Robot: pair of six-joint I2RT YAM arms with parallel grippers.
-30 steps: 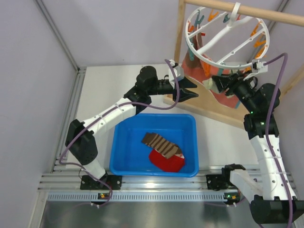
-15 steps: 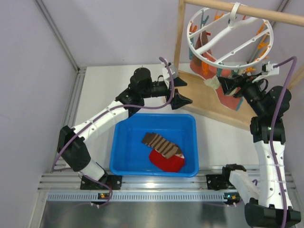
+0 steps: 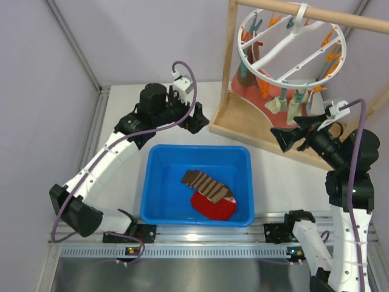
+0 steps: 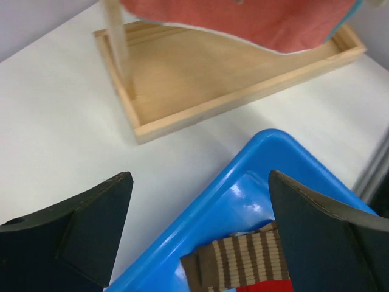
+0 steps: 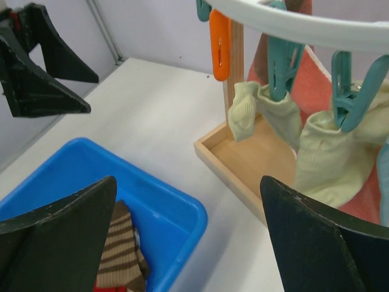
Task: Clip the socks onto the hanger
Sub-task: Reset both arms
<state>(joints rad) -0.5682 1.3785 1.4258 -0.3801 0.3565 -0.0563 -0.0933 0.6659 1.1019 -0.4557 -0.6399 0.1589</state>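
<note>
The hanger [image 3: 290,82], a white ring with orange and teal pegs, hangs by its hook from the wooden rod [image 3: 340,17]. Two cream socks [image 3: 275,104] [image 3: 296,100] dangle from teal pegs on its near rim. In the right wrist view the socks [image 5: 267,112] [image 5: 331,155] hang under the hanger's rim [image 5: 316,21]. My right gripper [image 3: 287,134] [image 5: 187,180] is open and holds nothing, below and right of the socks. My left gripper [image 3: 194,121] [image 4: 199,179] is open and holds nothing above the middle of the bin's far edge.
A blue bin [image 3: 197,151] in front of the arms holds a brown striped sock [image 3: 206,182] and a red sock [image 3: 213,207]. The wooden frame's base [image 3: 255,137] lies at the back right, with a salmon-red cloth [image 3: 246,91] hanging over it.
Both grippers have opened wide and drawn back from the hanger, the left toward the left, the right down and to the right. The cream socks now hang free from the pegs.
</note>
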